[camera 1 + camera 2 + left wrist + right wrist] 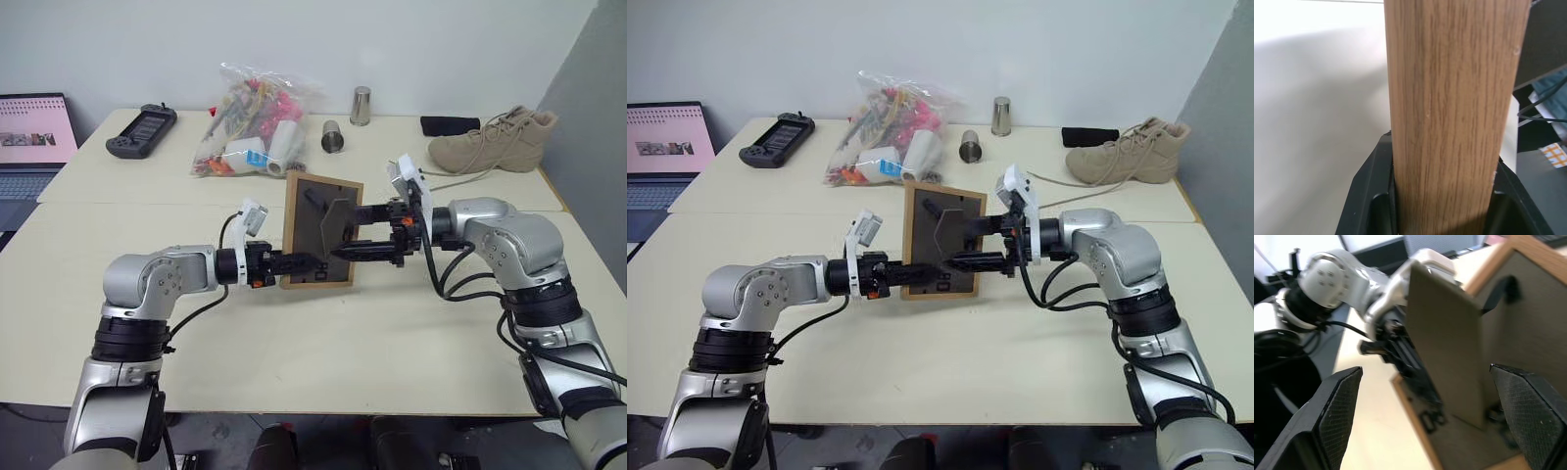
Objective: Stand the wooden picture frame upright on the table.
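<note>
**Fingers on the frame's edge, back facing me**

Clamped on the wooden picture frame (320,231) were the two black fingers of my left gripper (290,262), one on each side of its light-wood side rail, low on the edge nearest my left arm. I held the frame upright over the table (323,343), just above the pale top as far as I could tell, with its dark back turned toward me and the easel stand (336,220) folded out from that back. My right gripper (355,231) stood spread wide, gripping nothing, its fingers (1334,413) reaching either side of the stand without closing on it. Farther back on the table lay a clear bag of odds and ends (252,125), two metal cups (334,136), a tan boot (495,142) and a black handheld controller (141,130). A laptop (32,137) sat open at the far left.
</note>
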Controlling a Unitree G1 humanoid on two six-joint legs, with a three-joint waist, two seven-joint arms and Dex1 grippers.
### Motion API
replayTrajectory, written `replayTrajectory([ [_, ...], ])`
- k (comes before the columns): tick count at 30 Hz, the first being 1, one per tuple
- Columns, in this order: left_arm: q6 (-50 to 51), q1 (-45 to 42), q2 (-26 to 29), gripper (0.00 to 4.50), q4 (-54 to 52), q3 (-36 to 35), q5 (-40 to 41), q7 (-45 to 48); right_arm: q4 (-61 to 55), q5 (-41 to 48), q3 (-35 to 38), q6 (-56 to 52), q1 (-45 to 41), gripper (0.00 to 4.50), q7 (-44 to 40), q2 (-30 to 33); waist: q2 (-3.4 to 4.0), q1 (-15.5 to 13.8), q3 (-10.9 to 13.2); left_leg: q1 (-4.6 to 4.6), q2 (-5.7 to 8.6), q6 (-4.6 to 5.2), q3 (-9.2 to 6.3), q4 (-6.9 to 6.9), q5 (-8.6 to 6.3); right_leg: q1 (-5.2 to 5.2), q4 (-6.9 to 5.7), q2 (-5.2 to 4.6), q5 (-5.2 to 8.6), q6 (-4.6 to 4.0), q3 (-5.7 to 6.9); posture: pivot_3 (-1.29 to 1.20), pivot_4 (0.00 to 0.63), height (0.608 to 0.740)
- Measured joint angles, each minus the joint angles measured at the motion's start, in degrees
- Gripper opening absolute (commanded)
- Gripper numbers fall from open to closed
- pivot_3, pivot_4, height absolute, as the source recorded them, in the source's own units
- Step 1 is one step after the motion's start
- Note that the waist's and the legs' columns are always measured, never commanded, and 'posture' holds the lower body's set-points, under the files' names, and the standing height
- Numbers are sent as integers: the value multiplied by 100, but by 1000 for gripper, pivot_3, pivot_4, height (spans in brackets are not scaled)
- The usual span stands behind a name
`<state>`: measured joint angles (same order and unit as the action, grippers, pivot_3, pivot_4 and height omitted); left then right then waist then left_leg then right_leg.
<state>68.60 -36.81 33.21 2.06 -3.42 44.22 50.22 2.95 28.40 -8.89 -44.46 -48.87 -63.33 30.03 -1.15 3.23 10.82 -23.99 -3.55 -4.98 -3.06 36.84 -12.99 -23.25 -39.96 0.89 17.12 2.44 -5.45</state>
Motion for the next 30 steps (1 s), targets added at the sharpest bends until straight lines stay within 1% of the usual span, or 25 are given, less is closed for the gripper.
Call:
replayTrajectory([
  [3,350,-1,1,1314,1,-232,235,-93,222,-203,53,314,254,4438,-103,431,-1,-3,0,-2,2,0,0,0,0,0,2,-1,0,0,-1,0,150,740],
  [7,1087,-82,-101,1314,42,-557,613,-316,417,-572,79,1178,599,4438,-383,926,-1,2,1,-1,1,0,0,-1,0,0,3,0,1,1,-1,0,150,740],
  [8,1438,-117,-127,1314,82,-690,756,-391,515,-782,99,1736,738,4438,-432,1063,-1,2,1,-1,1,0,1,0,0,0,2,0,1,2,-1,0,150,740],
  [10,2003,-169,-164,1314,327,-907,1068,-612,788,-1357,105,3405,1024,4438,-391,1162,-2,12,0,3,0,0,1,0,0,0,2,1,1,3,-1,0,150,740],
  [11,2220,-162,-143,1314,513,-963,1292,-774,991,-1707,93,4475,1178,4438,-279,1154,-2,35,0,5,0,1,2,-1,0,0,0,1,2,3,-4,0,150,740],
  [12,2303,-139,-124,1314,629,-967,1458,-901,1157,-1959,79,5162,1257,4438,-162,1120,-2,50,1,5,-1,0,2,-1,0,0,-1,1,1,3,-5,0,150,740],
  [14,2366,-80,-112,1314,844,-963,1934,-1256,1609,-2486,62,6615,1278,4438,205,978,-3,85,1,6,-2,-1,3,1,0,0,-5,0,0,2,-7,0,150,740],
  [16,2366,-77,-130,1314,979,-964,2533,-1687,2087,-3075,41,8149,1237,4438,752,834,-3,89,1,8,-2,-2,2,3,1,1,-7,-1,0,1,-6,0,150,740],
  [17,2367,-76,-160,1314,1018,-968,2815,-1893,2301,-3320,21,8751,1201,4438,988,765,-3,89,1,9,0,-3,2,3,2,3,-8,-3,0,1,-6,0,150,740],
  [19,2367,-60,-223,1314,1085,-968,3274,-2277,2700,-3752,-54,9623,1104,4438,1402,686,-3,85,1,9,0,-9,2,6,5,4,-8,-5,0,1,-7,0,150,740],
  [21,2365,30,-253,1314,1168,-979,3866,-2746,3153,-4380,-86,10449,934,4438,2001,594,-3,87,1,12,1,-23,3,6,13,5,-11,-7,-1,0,-9,0,150,740],
  [25,2217,322,-279,1314,1160,-830,5048,-3634,3499,-5494,-125,11455,475,4438,3103,338,-3,107,1,18,1,-26,1,5,15,5,-20,-7,-1,0,-9,0,150,740],
  [29,1683,679,10,1314,849,-355,6198,-4398,3651,-6397,-180,11797,249,4438,4007,247,-3,74,0,19,5,-28,1,8,16,7,-22,-11,-1,-1,-11,0,150,740],
  [30,1555,758,67,1314,748,-288,6372,-4527,3727,-6562,-232,11844,192,4264,4188,187,-3,73,0,21,5,-28,2,9,16,7,-23,-11,-1,-1,-12,0,150,740],
])
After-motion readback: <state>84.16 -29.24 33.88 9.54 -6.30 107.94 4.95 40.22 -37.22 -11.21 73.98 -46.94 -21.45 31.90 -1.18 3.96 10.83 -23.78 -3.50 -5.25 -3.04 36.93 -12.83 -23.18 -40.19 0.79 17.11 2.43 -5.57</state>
